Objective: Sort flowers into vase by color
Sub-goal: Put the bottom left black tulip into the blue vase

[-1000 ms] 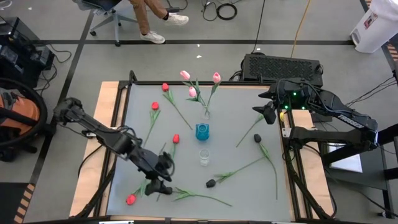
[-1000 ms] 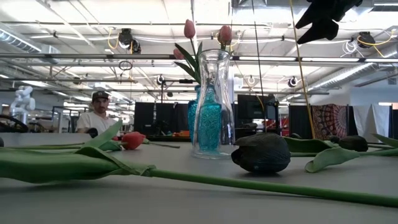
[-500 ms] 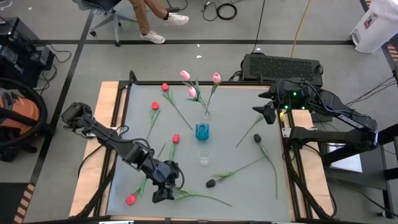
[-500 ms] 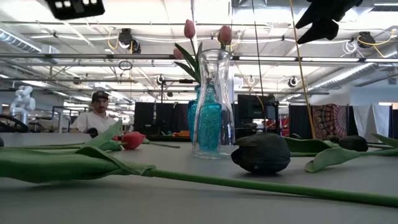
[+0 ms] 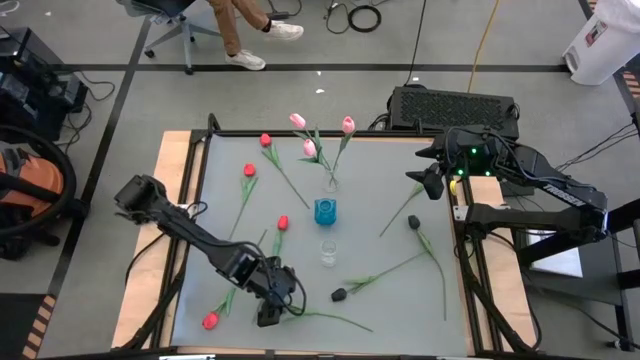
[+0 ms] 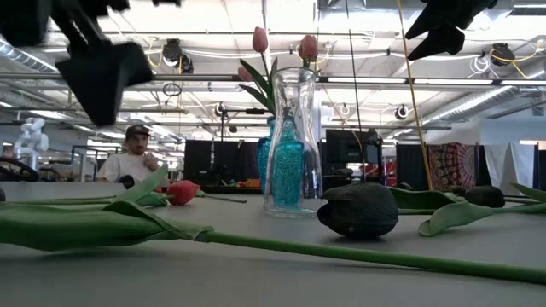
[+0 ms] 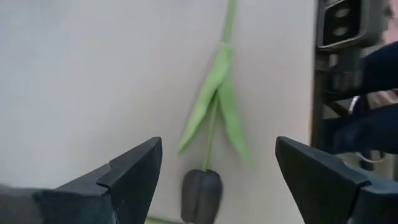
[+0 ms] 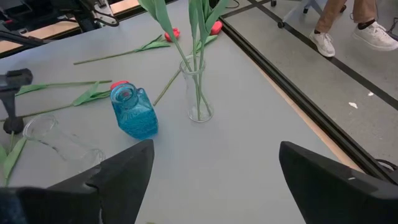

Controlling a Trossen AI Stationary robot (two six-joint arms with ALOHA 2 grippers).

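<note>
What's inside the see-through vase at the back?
The far clear vase holds three pink tulips standing on green stems. Nothing else shows inside through the glass.

A person (image 5: 235, 25) in tan trousers and white shoes is sitting on an office chair (image 5: 170, 25) beyond the far edge of the grey surface (image 5: 390, 180). A black box with a vented top (image 5: 455, 105) is lying on the floor just beyond the surface's far right corner. An orange and black vacuum cleaner (image 5: 25, 195) is standing well off the surface's left side. In the low view, the same person, in a dark cap (image 6: 132, 158), is sitting in the room not far behind the surface.
</note>
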